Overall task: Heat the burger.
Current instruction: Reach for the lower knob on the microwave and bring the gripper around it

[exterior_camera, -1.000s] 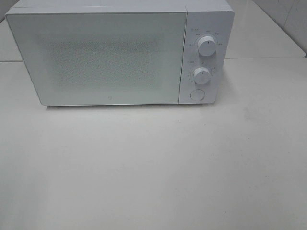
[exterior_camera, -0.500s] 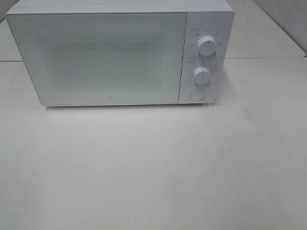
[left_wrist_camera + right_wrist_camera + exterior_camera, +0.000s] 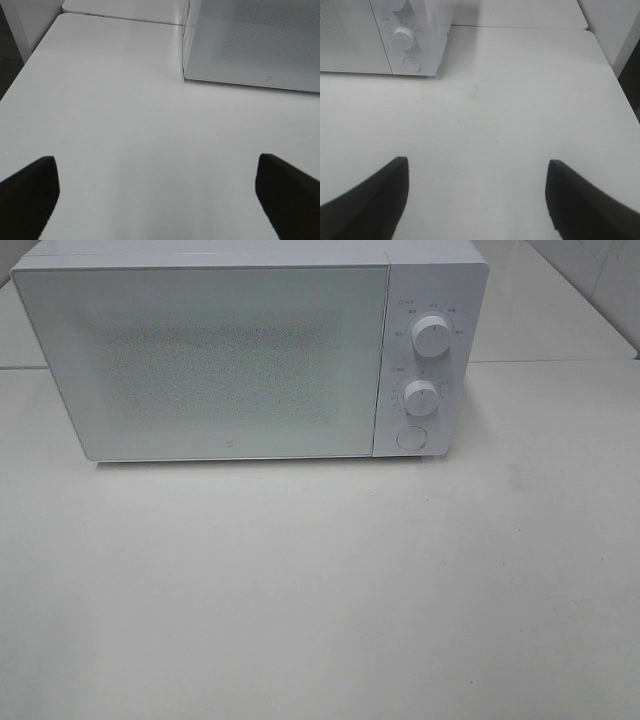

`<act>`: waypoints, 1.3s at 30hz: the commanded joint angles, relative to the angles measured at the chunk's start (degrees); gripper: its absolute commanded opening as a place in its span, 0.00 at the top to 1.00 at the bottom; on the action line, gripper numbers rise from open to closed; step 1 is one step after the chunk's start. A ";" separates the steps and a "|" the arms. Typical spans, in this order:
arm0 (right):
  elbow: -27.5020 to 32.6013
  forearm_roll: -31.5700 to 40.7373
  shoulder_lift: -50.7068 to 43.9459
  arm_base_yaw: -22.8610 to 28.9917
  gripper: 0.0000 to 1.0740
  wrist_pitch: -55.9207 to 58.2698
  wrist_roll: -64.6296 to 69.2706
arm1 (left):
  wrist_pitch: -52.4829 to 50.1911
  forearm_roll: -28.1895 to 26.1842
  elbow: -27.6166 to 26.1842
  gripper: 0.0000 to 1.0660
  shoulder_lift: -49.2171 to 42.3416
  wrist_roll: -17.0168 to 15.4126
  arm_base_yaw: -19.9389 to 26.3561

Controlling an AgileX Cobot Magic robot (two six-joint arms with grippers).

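The burger is not in view in any frame. A white microwave stands at the back of the table with its door shut; two knobs and a round button sit on its right panel. It also shows in the left wrist view and in the right wrist view. My left gripper is open and empty over the bare table, in front of the microwave's left corner. My right gripper is open and empty over the table, in front of the microwave's right side. Neither gripper shows in the exterior view.
The white table spreads in front of the microwave. Its left edge shows in the left wrist view and its right edge in the right wrist view. A seam between tabletops runs behind.
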 commanded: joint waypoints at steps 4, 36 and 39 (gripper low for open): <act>0.34 -0.23 -1.49 -0.34 0.30 -0.29 -0.86 | -0.57 -0.23 0.06 0.06 -1.20 0.11 0.11; -2.98 0.00 5.61 -0.34 0.30 -6.70 -0.86 | -0.57 -0.23 0.06 0.06 -1.20 0.11 0.11; -2.98 0.00 8.77 -0.34 0.30 -9.80 -0.86 | -0.57 -0.23 0.06 0.06 -1.20 0.11 0.11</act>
